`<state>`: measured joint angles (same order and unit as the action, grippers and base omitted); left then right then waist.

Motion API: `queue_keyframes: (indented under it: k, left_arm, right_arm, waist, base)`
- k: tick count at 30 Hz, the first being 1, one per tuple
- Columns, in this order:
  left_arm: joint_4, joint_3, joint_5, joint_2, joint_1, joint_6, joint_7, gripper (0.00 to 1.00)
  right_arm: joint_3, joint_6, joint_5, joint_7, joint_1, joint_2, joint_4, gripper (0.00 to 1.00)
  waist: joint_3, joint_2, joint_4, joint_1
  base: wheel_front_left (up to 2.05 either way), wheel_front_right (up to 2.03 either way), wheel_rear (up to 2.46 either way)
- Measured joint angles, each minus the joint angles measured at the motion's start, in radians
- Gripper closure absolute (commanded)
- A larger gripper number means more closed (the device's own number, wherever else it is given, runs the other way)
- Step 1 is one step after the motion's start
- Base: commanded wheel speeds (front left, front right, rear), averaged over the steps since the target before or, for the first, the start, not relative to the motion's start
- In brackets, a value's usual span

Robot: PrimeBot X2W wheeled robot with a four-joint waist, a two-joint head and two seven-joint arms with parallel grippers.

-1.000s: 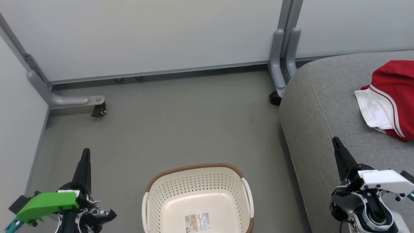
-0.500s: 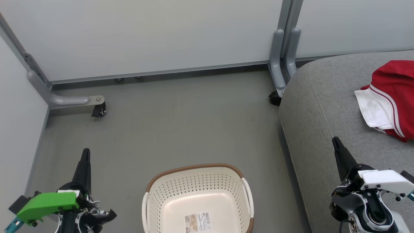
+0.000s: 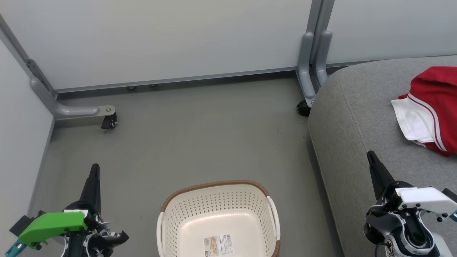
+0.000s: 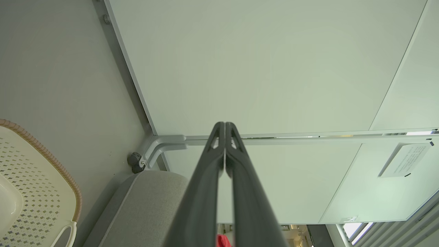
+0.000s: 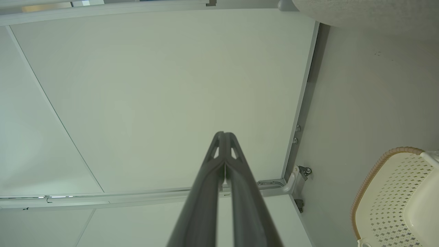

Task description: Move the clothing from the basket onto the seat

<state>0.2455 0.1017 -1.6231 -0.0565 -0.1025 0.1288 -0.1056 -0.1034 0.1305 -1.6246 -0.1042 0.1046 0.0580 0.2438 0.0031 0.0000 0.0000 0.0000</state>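
Observation:
The cream basket (image 3: 217,203) with a brown rim stands on the floor at the bottom centre, holding nothing but a label (image 3: 218,245) on its bottom. The red clothing (image 3: 433,107) with a white panel and stripes lies on the grey seat (image 3: 357,117) at the right. My left gripper (image 3: 94,168) is shut at the lower left, left of the basket, with nothing in it. My right gripper (image 3: 370,154) is shut over the seat's front part, also with nothing in it. In the wrist views both finger pairs (image 4: 224,127) (image 5: 223,134) are pressed together, and the basket's rim (image 4: 51,161) (image 5: 377,168) shows at the side.
Pale partition panels (image 3: 171,39) close off the back and left. Their grey feet with black castors (image 3: 109,122) (image 3: 303,108) stand on the grey floor (image 3: 200,135). Open floor lies between the basket and the panels.

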Motion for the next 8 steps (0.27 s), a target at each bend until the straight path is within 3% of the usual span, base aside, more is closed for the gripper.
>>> queue_keyframes:
  k: [8]
  left_arm:
    - [0.000,0.001,0.000,0.001,0.000,0.000,0.000,1.00]
  right_arm:
    - [-0.001,0.000,0.000,0.000,0.000,-0.001,0.000,1.00]
  waist:
    - [0.000,0.0000,0.000,0.0000]
  base:
    - [0.00,0.00,0.00]
